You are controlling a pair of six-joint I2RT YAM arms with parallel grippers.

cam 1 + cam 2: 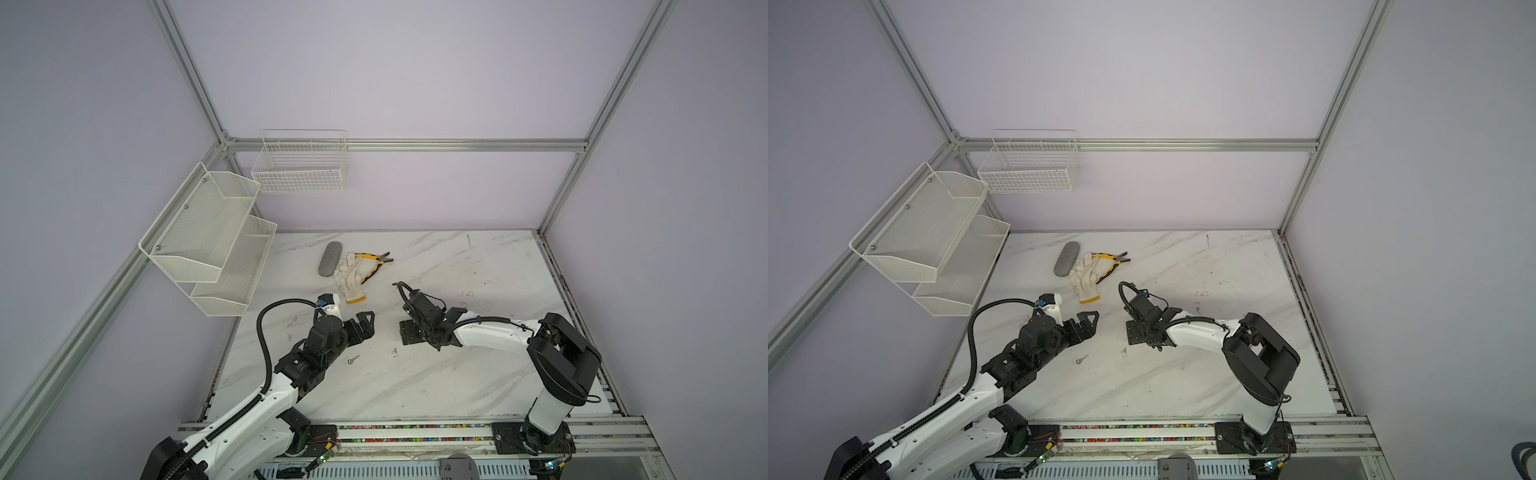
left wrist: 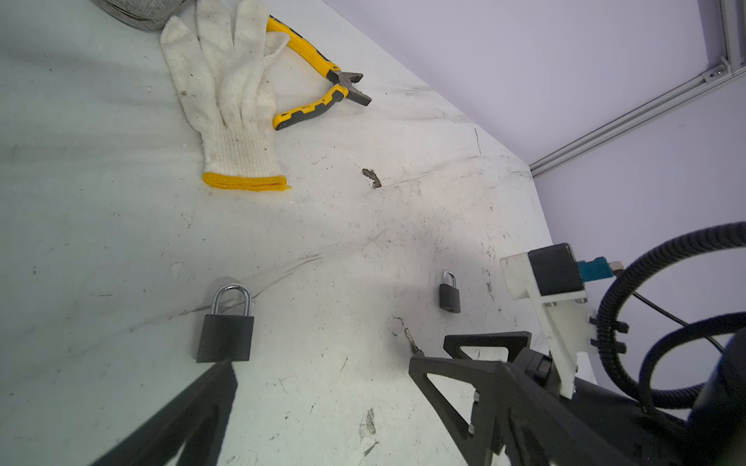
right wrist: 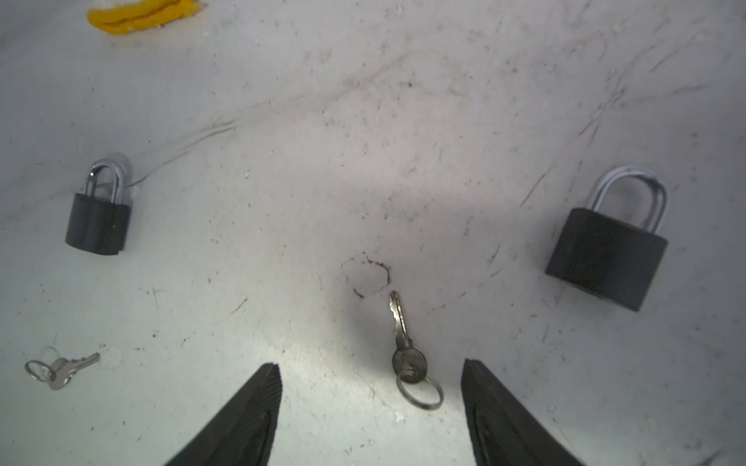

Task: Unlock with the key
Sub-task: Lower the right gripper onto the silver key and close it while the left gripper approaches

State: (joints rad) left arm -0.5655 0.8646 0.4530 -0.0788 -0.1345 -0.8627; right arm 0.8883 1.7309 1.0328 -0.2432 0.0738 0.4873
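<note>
A scuffed marbled bench point(image 1: 457, 374) fills my view inside lilac walls; my left tool point(image 1: 365, 324) hangs spread wide, empty; my right tool point(image 3: 370, 369) stands parted astride the ringed key point(image 3: 405, 351), pinching nothing; two black padlocks lie flat, shackles shut, the nearer padlock point(image 3: 605, 254) near that key, the farther padlock point(image 3: 99, 218) well apart; a spare key point(image 3: 60, 369) lies off alone; my worry: the flat, thin key may skate out when the tool closes, or it may belong to the other lock.

Scuffed marble-look table point(image 1: 457, 382). Far left: grey pad point(image 1: 330, 258), glove point(image 1: 348, 277), pliers point(image 1: 376, 262), bunched, glove overlapping pliers. Mid-table, lying flat: padlock point(image 3: 99, 218), other padlock point(image 3: 605, 250), key point(image 1: 353, 359) left-near, other key point(image 3: 405, 355), all apart.
</note>
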